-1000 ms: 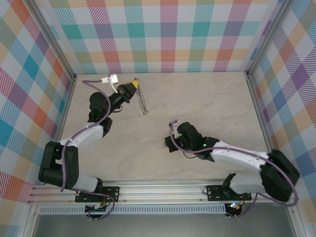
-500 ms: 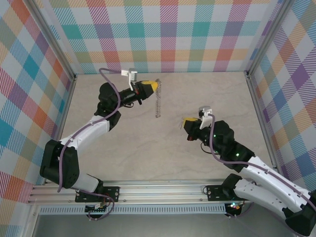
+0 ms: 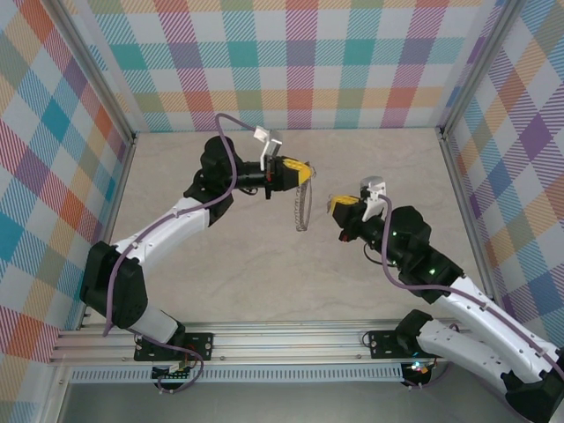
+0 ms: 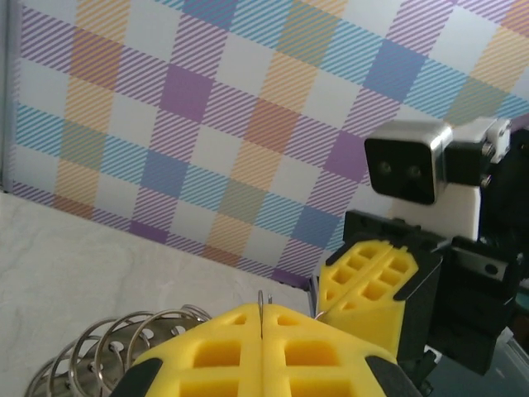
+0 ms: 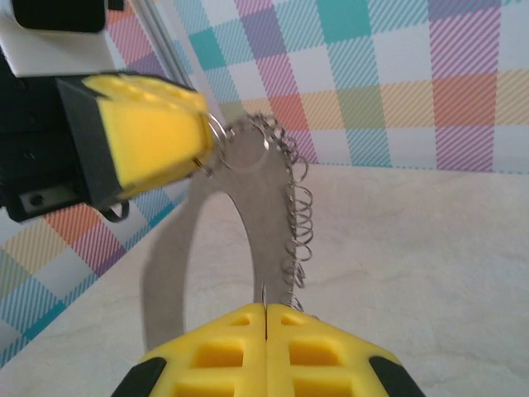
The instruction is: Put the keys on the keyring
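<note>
The keyring (image 3: 302, 204), a grey metal hoop fringed with small wire loops, hangs edge-on in mid-air from my left gripper (image 3: 302, 172), which is shut on its top rim. In the left wrist view the ring's wire runs between the shut pads (image 4: 261, 308) and its loops (image 4: 107, 356) show at lower left. My right gripper (image 3: 338, 204) hovers just right of the ring, shut. A thin metal shaft of the key (image 5: 264, 296) pokes from its pads, a short way from the hoop (image 5: 263, 211). The rest of the key is hidden.
Checked walls enclose the pale table (image 3: 379, 176) at the back and on both sides. The two grippers face each other closely above the table's middle: the left one (image 5: 205, 145) shows in the right wrist view, the right one (image 4: 327, 285) in the left wrist view.
The left arm swung right from the back left corner to mid-table, carrying the keyring. The right arm rose and moved right and back, ending beside the ring.
</note>
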Action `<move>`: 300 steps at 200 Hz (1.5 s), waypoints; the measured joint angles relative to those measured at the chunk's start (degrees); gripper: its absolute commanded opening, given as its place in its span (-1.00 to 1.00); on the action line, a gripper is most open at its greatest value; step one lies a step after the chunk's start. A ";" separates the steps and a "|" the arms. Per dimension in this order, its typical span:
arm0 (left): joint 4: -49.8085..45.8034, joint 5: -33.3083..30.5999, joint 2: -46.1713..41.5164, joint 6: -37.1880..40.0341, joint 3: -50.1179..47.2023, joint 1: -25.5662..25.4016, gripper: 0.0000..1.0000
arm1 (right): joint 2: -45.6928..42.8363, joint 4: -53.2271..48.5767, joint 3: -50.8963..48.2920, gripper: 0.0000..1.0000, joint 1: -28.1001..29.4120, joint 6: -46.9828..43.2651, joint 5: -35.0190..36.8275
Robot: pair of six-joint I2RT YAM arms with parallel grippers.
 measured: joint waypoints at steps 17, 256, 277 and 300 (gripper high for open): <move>-5.05 -2.38 -1.18 5.03 0.11 -1.53 -1.00 | -0.02 0.09 1.44 -1.00 -0.35 -1.03 -1.09; -11.19 -12.44 -11.02 16.00 -3.39 -4.72 -1.00 | 6.67 7.37 6.27 -1.00 -1.11 -3.13 -12.28; -11.17 -12.31 -10.93 16.00 -3.39 -4.72 -1.00 | 7.32 7.52 6.54 -1.00 -1.11 -3.10 -12.74; -11.17 -12.28 -10.93 16.00 -3.39 -4.81 -1.00 | 8.33 7.80 7.10 -1.00 -1.11 -3.10 -12.90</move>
